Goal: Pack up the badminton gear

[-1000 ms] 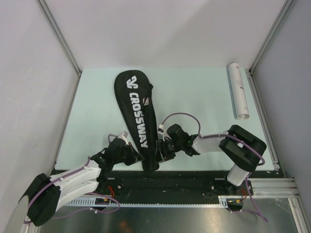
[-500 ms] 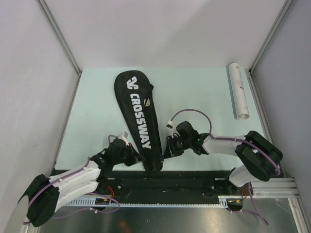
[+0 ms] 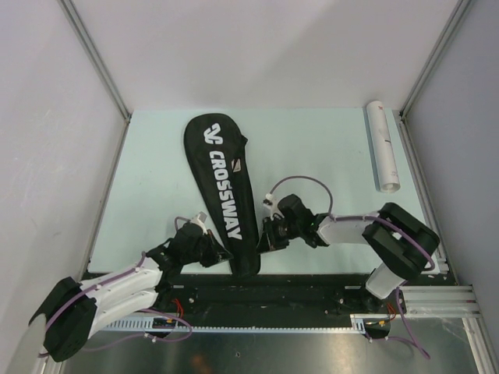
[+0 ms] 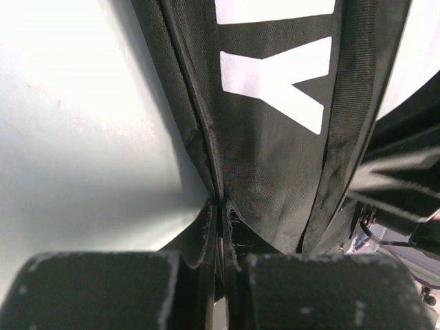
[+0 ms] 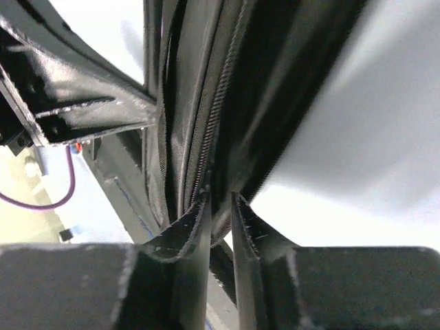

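Black fabric with white "CROSSWAY" lettering: one long racket bag (image 3: 222,187) is lying on the pale green desk (image 3: 156,171). Its wide rounded head is pointing toward the far edge and its narrow end is reaching the near edge, a little left of the middle. One white tube (image 3: 383,148) is lying in the far right corner, running along the right edge, well apart from the bag.

Two grippers are meeting the bag's narrow end. The left gripper (image 3: 221,253) is coming in from the left, its pads pressed together and pinching a fold of the bag's edge (image 4: 218,261). The right gripper (image 3: 263,238) is reaching in from the right, its fingers nearly together around a flap beside the zipper (image 5: 220,254). A thin gap is showing, so I cannot tell whether it is clamping.
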`<state>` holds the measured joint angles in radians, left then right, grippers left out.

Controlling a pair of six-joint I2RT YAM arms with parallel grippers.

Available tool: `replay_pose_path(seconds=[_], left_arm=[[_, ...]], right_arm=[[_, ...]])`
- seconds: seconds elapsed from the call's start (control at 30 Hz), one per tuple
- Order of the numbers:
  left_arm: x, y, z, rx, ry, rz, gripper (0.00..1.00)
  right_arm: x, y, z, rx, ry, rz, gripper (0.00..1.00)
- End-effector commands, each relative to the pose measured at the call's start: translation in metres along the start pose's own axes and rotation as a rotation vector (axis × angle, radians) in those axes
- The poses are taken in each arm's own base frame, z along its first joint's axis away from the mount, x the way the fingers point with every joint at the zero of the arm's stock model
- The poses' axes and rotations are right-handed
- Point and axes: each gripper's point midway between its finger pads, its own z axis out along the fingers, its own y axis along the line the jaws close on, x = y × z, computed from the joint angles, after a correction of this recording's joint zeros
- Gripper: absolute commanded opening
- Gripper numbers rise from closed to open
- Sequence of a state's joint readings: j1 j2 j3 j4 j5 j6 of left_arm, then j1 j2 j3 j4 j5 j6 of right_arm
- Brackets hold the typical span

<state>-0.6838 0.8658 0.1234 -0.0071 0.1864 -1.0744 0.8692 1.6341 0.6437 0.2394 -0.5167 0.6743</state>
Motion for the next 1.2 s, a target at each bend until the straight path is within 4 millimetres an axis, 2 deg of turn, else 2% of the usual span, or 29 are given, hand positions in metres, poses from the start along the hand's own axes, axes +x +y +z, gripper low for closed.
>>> replay_pose_path(seconds=[0.0, 0.07, 0.1, 0.13, 0.2, 0.27, 0.3, 0.33, 0.37, 0.4, 0.43, 0.47, 0.5, 0.53, 0.6, 0.67, 0.73, 0.8, 0.83, 0.9, 0.93, 1.0, 1.03, 1.13, 1.17], left_arm=[[0.005, -0.004, -0.001, 0.019, 0.014, -0.010, 0.07], [0.004, -0.005, -0.002, 0.027, 0.006, -0.010, 0.07], [0.004, -0.005, -0.002, 0.028, 0.005, -0.011, 0.07], [0.005, -0.004, -0.002, 0.029, 0.007, -0.011, 0.07], [0.005, -0.004, -0.002, 0.030, 0.003, -0.011, 0.07], [0.006, -0.004, -0.003, 0.032, 0.007, -0.009, 0.08], [0.006, -0.004, -0.003, 0.034, 0.007, -0.007, 0.08], [0.005, -0.006, -0.003, 0.039, 0.006, 0.001, 0.08], [0.004, -0.007, -0.003, 0.042, 0.005, 0.006, 0.08], [0.004, -0.008, -0.003, 0.043, 0.006, 0.011, 0.08], [0.003, -0.010, -0.004, 0.047, 0.005, 0.016, 0.09], [0.003, -0.011, -0.004, 0.051, 0.005, 0.020, 0.09], [0.003, -0.011, -0.004, 0.049, 0.006, 0.020, 0.09], [0.002, -0.012, -0.004, 0.053, 0.006, 0.023, 0.10], [0.002, -0.013, -0.004, 0.053, 0.009, 0.023, 0.10], [0.002, -0.015, -0.004, 0.056, 0.011, 0.031, 0.10], [0.003, -0.016, -0.004, 0.059, 0.016, 0.036, 0.10], [0.003, -0.016, -0.005, 0.062, 0.016, 0.037, 0.10], [0.003, -0.015, -0.004, 0.059, 0.018, 0.035, 0.10], [0.003, -0.016, -0.005, 0.065, 0.018, 0.035, 0.10], [0.002, -0.018, -0.005, 0.070, 0.015, 0.041, 0.10], [0.002, -0.019, -0.006, 0.075, 0.012, 0.044, 0.10], [0.002, -0.019, -0.006, 0.076, 0.010, 0.043, 0.11], [0.002, -0.019, -0.006, 0.078, 0.009, 0.043, 0.11], [0.001, -0.020, -0.006, 0.081, 0.007, 0.050, 0.11]], right_arm=[[-0.047, -0.026, -0.038, 0.126, -0.147, -0.024, 0.34], [-0.061, -0.038, -0.050, 0.147, -0.186, -0.003, 0.43], [-0.074, -0.053, -0.057, 0.161, -0.213, 0.046, 0.48], [-0.091, -0.053, -0.061, 0.144, -0.243, 0.053, 0.49], [-0.102, -0.056, -0.055, 0.078, -0.229, 0.102, 0.54], [-0.141, -0.038, -0.055, -0.047, -0.304, 0.077, 0.61], [-0.145, -0.042, -0.042, -0.090, -0.275, 0.088, 0.70], [-0.154, -0.039, -0.037, -0.118, -0.273, 0.073, 0.73], [-0.175, -0.027, -0.036, -0.158, -0.287, 0.040, 0.74], [-0.180, -0.029, -0.030, -0.168, -0.284, 0.066, 0.76], [-0.184, -0.038, -0.020, -0.170, -0.283, 0.077, 0.76], [-0.197, -0.037, -0.016, -0.182, -0.295, 0.073, 0.77], [-0.201, -0.043, -0.011, -0.172, -0.302, 0.093, 0.77], [-0.200, -0.056, 0.001, -0.154, -0.292, 0.119, 0.77], [-0.211, -0.067, 0.010, -0.103, -0.320, 0.102, 0.76], [-0.214, -0.086, 0.021, -0.035, -0.323, 0.107, 0.76], [-0.226, -0.091, 0.026, -0.004, -0.332, 0.094, 0.75], [-0.233, -0.108, 0.031, 0.049, -0.344, 0.114, 0.75], [-0.250, -0.105, 0.031, 0.053, -0.367, 0.100, 0.74], [-0.242, -0.120, 0.046, 0.108, -0.305, 0.129, 0.70], [-0.254, -0.119, 0.047, 0.129, -0.322, 0.111, 0.70], [-0.254, -0.125, 0.054, 0.159, -0.309, 0.110, 0.70], [-0.262, -0.118, 0.056, 0.143, -0.313, 0.105, 0.69], [-0.254, -0.109, 0.071, 0.090, -0.258, 0.111, 0.64], [-0.255, -0.100, 0.072, 0.041, -0.263, 0.116, 0.59]])
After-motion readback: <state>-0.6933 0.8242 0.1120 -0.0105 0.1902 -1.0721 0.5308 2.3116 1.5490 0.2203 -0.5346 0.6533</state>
